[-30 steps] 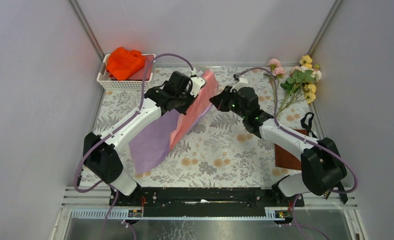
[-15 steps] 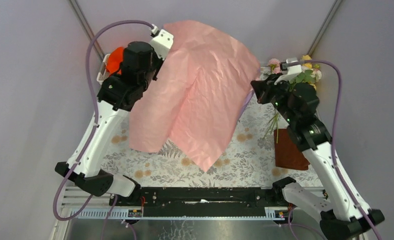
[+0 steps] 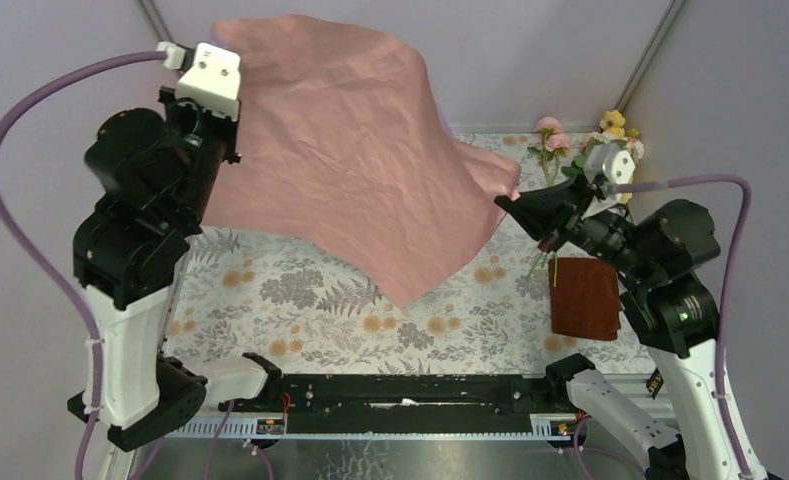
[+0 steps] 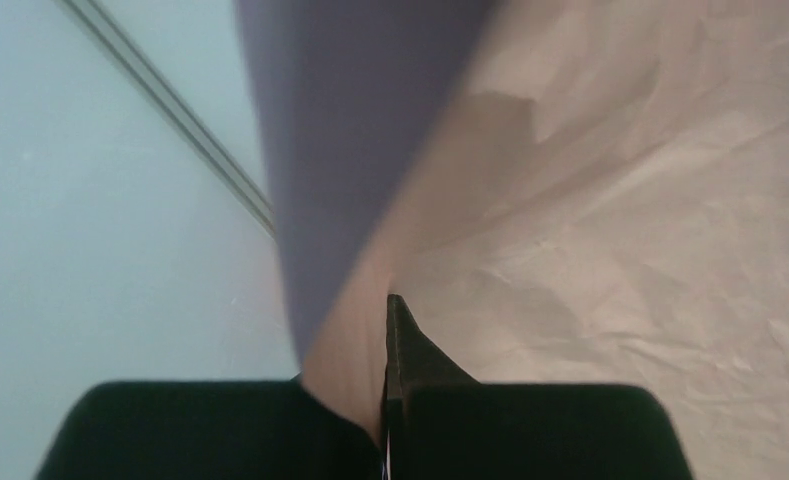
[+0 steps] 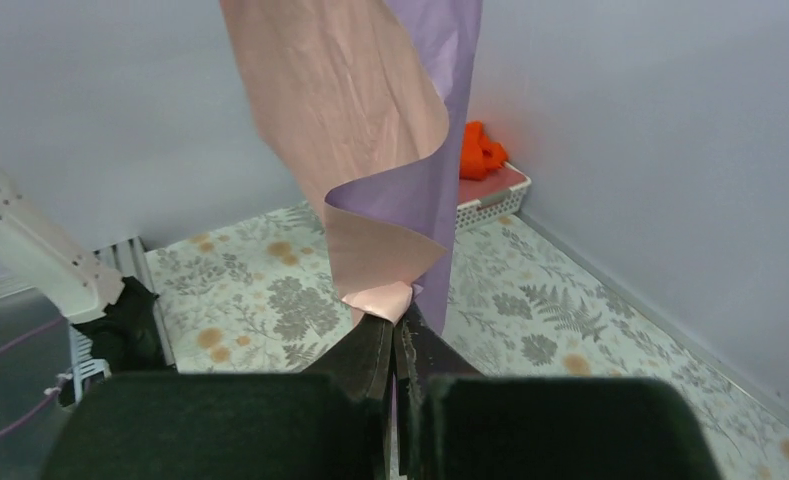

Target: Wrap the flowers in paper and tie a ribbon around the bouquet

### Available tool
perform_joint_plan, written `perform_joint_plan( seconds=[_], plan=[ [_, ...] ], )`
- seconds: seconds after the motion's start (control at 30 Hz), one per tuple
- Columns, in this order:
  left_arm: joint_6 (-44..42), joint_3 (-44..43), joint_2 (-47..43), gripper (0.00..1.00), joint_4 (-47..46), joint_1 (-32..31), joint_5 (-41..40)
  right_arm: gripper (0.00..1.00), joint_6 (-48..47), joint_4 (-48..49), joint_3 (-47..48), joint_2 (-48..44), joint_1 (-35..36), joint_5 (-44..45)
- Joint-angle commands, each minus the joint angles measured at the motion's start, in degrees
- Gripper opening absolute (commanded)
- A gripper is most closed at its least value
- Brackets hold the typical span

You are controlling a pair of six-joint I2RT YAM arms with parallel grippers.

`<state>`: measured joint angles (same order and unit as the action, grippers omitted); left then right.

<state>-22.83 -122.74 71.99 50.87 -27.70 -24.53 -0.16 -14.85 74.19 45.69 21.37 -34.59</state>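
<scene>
Whereas the paper point(image 3: 350, 150) hung folded low between the arms a second ago, it is now spread pink side up and lifted high. Left gripper point(image 4: 388, 310) stays clamped on one corner; right gripper point(image 5: 398, 320) pinches the opposite corner. Flowers point(image 3: 595, 150) lie just beyond the right gripper, apparently unmoved.

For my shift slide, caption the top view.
Left gripper and right gripper hold the paper above the table; flowers lie far right.

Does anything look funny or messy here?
Yes. The paper is up in the air, not flat on the table. The left gripper and right gripper each pinch an edge, so it sags and looks wrinkled. The flowers lie at the table's far right corner. Nothing looks torn.
</scene>
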Motion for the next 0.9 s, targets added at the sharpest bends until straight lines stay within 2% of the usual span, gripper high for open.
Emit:
perform_joint_plan(
  seconds=[0.0, 0.07, 0.17, 0.27, 0.37, 0.5, 0.57, 0.7, 0.77, 0.87],
  plan=[
    [-0.90, -0.80, -0.61, 0.00, 0.69, -0.16, -3.67, 0.00, 4.14, 2.24, 0.70, -1.38, 0.25, -4.52],
    [-1.73, 1.74, -0.20, 0.00, -1.24, -0.16, -4.74, 0.00, 5.61, -0.93, 1.29, 0.56, 0.26, 2.21],
    [-3.17, 4.38, 1.97, 0.00, -4.65, -0.16, -5.29, 0.00, 8.99, -5.04, 2.44, 4.42, 0.25, 17.07],
    [-6.27, 7.59, 6.36, 0.00, -11.95, -0.14, -7.78, 0.00, 12.19, -6.16, 2.27, 8.34, 0.26, 27.19],
    [-8.96, 9.30, 13.58, 0.00, -19.70, -0.03, -9.63, 0.00, 14.00, -4.04, -0.60, 11.77, 0.19, 33.92],
    [-8.48, 7.02, 27.24, 0.00, -22.19, 0.04, -8.55, 0.00, 13.98, -0.29, -6.28, 16.62, -1.57, 44.07],
    [-8.62, 5.29, 35.08, 0.00, -22.96, 0.02, -8.64, 0.00, 15.20, 2.42, -9.77, 19.16, -4.20, 45.07],
    [-7.97, 0.98, 49.63, 0.00, -24.65, 0.02, -8.56, 0.00, 19.45, 9.85, -17.95, 23.59, -9.35, 41.69],
    [-8.53, 0.70, 54.97, 0.00, -27.89, -0.17, -8.72, 0.04, 21.78, 13.57, -21.38, 25.84, -12.07, 39.99],
    [-11.54, 0.49, 61.52, 0.00, -32.89, -1.11, -10.31, 0.05, 24.71, 18.78, -24.42, 30.78, -16.13, 37.21]
  ],
)
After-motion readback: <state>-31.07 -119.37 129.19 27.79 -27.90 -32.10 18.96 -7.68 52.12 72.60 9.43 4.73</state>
